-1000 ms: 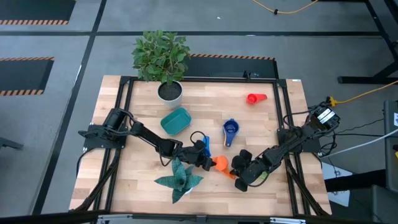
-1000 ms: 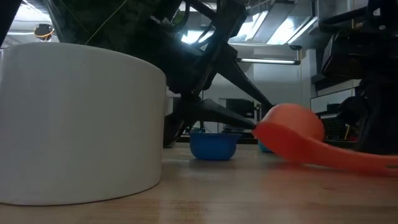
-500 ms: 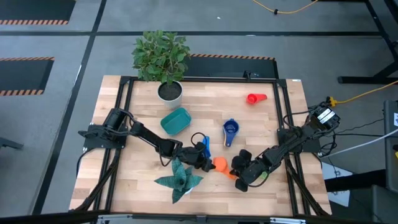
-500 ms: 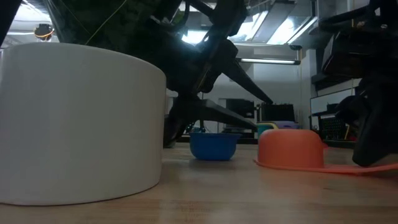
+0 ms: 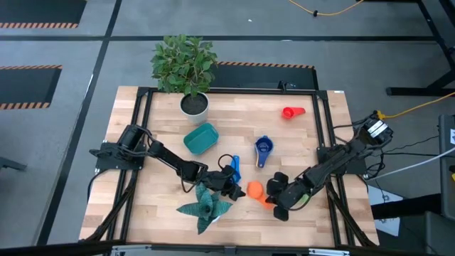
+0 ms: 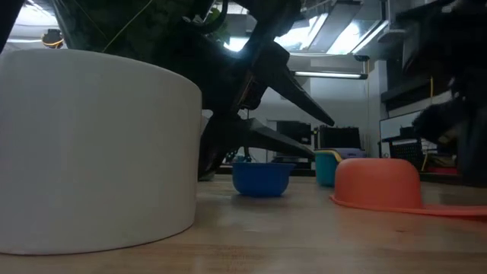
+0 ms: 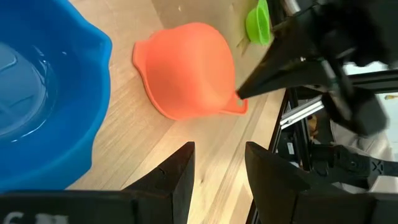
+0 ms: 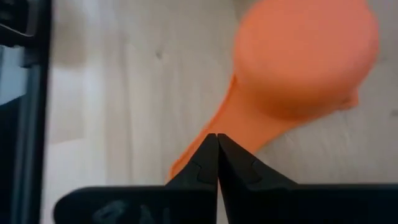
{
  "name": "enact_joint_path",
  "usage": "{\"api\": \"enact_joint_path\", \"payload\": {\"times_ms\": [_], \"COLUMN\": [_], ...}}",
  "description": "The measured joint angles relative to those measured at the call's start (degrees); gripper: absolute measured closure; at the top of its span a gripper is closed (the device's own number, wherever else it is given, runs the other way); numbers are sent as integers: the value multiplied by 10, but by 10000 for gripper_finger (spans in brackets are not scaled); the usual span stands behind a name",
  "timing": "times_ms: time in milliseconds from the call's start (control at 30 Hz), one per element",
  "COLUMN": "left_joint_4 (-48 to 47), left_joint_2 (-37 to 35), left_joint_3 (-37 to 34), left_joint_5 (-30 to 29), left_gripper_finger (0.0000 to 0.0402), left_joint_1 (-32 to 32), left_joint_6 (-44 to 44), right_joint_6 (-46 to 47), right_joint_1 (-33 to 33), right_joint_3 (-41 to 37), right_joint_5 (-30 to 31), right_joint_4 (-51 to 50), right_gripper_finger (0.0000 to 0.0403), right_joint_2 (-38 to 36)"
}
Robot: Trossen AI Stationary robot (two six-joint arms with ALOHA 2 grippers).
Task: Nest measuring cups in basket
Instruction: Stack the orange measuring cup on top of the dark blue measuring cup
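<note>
The orange measuring cup (image 5: 254, 189) lies mouth down on the table, its handle (image 8: 217, 124) running under my right gripper (image 8: 216, 146), which is shut. My left gripper (image 7: 214, 174) stands open just left of the cup, with bare table between its fingers. A blue cup (image 5: 234, 169) sits upright beside it, large in the left wrist view (image 7: 43, 93). The teal basket (image 5: 201, 137) stands farther back on the left. A dark blue cup (image 5: 264, 149) and a red cup (image 5: 290, 112) rest on the table. A green cup (image 7: 258, 22) lies beyond the orange one. My right gripper's shut fingertips (image 8: 208, 163) stand over the orange cup's handle (image 8: 205, 146), slanting down from the table's right. Whether they touch the handle I cannot tell. The cup rests on its rim (image 6: 377, 204), with the handle flat along the table.
A white pot with a leafy plant (image 5: 193, 105) stands at the far edge. A green succulent (image 5: 206, 203) in a white pot (image 6: 91, 152) sits near the front edge, close to my left gripper. Black frame rails (image 5: 327, 128) border the table.
The orange cup, tilted a second ago with its bowl raised off the table, has dropped flat onto its rim, mouth down, and shifted slightly toward the table's right. My right gripper has risen a little from the handle.
</note>
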Motion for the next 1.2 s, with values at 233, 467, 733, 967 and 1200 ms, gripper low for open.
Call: {"api": "enact_joint_path", "payload": {"times_ms": [233, 467, 733, 967, 1200], "left_joint_4": [0, 5, 5, 5, 5], "left_joint_2": [0, 0, 0, 0, 0], "left_joint_3": [0, 0, 0, 0, 0], "left_joint_5": [-2, -11, -11, -11, -11], "left_gripper_finger": [266, 266, 266, 266, 266], "left_joint_1": [0, 0, 0, 0, 0], "left_joint_6": [6, 26, 26, 26, 26], "right_joint_6": [-68, -69, -101, -101, -177], "right_joint_1": [8, 16, 16, 15, 15], "right_joint_3": [0, 0, 0, 0, 0], "right_joint_5": [-68, -106, -108, -96, -82], "right_joint_4": [4, 2, 2, 3, 16], "right_gripper_finger": [398, 386, 338, 266, 252], "right_joint_2": [-42, -44, -44, -44, -44]}}
